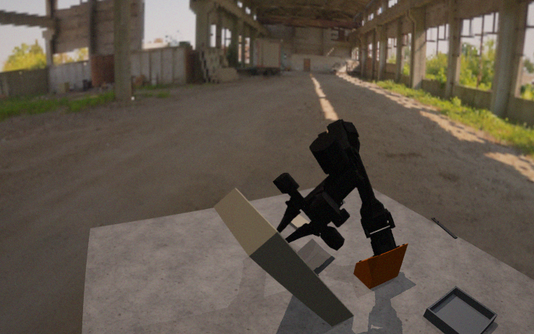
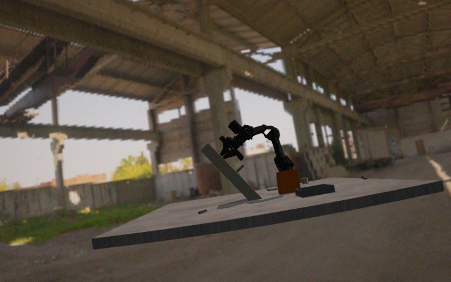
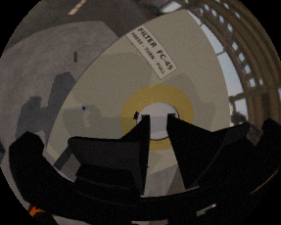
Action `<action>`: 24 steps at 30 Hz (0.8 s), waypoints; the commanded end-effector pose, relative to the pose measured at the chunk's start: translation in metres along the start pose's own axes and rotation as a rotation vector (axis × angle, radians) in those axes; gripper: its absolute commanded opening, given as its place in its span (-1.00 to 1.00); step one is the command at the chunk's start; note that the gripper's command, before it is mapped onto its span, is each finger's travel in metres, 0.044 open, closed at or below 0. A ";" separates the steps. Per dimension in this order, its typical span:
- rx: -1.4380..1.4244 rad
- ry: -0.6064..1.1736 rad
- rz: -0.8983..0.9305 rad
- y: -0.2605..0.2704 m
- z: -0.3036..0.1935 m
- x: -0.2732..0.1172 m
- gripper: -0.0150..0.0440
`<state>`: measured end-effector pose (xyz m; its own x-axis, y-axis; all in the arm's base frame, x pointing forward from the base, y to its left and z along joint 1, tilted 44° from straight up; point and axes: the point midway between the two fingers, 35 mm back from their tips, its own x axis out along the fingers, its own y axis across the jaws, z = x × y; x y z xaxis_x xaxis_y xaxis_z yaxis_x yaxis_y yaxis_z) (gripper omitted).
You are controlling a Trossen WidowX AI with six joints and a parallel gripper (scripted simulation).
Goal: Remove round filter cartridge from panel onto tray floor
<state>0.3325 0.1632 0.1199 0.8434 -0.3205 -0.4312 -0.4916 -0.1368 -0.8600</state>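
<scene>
The gripper, nearly closed, grips the filter cartridge at the panel. Apart from the panel sits 1 tray.

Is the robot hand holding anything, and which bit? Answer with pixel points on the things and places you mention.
Yes, the gripper (image 1: 282, 237) (image 2: 222, 156) (image 3: 157, 119) holds the filter cartridge (image 3: 159, 128) by its round face, seemingly at the two slots.

The hand grips with 2 fingers
</scene>
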 end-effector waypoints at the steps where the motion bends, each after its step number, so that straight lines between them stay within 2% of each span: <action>1: 0.188 -0.004 0.010 0.000 0.000 0.006 -0.49; 14: 0.631 -0.001 0.011 0.000 0.000 0.005 -0.49; 19: 0.582 -0.001 0.013 0.001 0.000 0.002 -0.49; 24: 0.552 0.000 0.023 0.002 0.003 -0.020 -0.49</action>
<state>0.3301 0.1640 0.1220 0.8339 -0.3274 -0.4442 -0.3121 0.3840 -0.8690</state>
